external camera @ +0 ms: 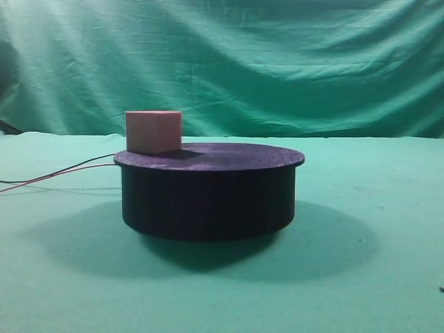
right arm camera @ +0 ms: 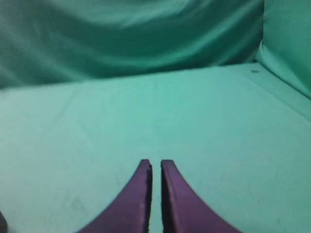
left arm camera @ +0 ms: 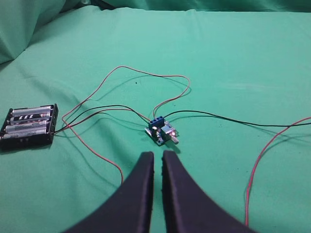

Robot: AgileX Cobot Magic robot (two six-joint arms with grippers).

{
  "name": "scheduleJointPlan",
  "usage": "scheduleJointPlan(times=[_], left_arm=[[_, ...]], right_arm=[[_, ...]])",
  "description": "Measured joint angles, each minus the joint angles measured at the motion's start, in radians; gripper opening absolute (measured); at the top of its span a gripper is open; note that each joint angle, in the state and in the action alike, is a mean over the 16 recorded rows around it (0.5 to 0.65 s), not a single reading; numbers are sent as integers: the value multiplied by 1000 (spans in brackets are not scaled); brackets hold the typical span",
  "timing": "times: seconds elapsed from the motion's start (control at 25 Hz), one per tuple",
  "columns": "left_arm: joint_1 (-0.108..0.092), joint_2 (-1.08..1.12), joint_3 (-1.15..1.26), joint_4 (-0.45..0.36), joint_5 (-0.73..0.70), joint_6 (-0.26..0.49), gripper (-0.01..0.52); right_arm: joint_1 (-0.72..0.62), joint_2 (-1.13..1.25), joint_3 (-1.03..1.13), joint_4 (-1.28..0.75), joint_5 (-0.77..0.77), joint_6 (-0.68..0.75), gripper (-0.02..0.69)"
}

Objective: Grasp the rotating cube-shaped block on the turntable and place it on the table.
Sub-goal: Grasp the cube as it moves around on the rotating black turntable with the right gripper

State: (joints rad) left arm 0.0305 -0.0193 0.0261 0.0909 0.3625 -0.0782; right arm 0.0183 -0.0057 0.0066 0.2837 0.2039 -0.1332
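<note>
The salmon-pink cube-shaped block (external camera: 153, 131) sits on the left rim of the black turntable (external camera: 208, 198), which stands on the green table (external camera: 374, 277). No gripper shows in the exterior high view. My left gripper (left arm camera: 158, 156) hangs shut over green cloth, with nothing between its dark fingers, just short of a small blue circuit board (left arm camera: 161, 131). In the right wrist view my right gripper (right arm camera: 156, 164) is shut and empty above bare green cloth. The block and the turntable are out of sight in both wrist views.
Red and black wires (external camera: 55, 173) run left from the turntable. Wires (left arm camera: 146, 77) loop from the circuit board to a black battery holder (left arm camera: 30, 126) at the left. A wrinkled green backdrop (external camera: 277, 62) hangs behind the table.
</note>
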Motion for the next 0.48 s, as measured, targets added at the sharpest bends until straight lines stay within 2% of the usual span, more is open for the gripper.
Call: scheduleJointPlan(times=[0.24,0.48], left_arm=[[0,0,0,0,0,0,0],[0,0,0,0,0,0,0]], right_arm=[[0,64,-81,80,-9,-4,49],[0,192,-188,122,83,-43,49]])
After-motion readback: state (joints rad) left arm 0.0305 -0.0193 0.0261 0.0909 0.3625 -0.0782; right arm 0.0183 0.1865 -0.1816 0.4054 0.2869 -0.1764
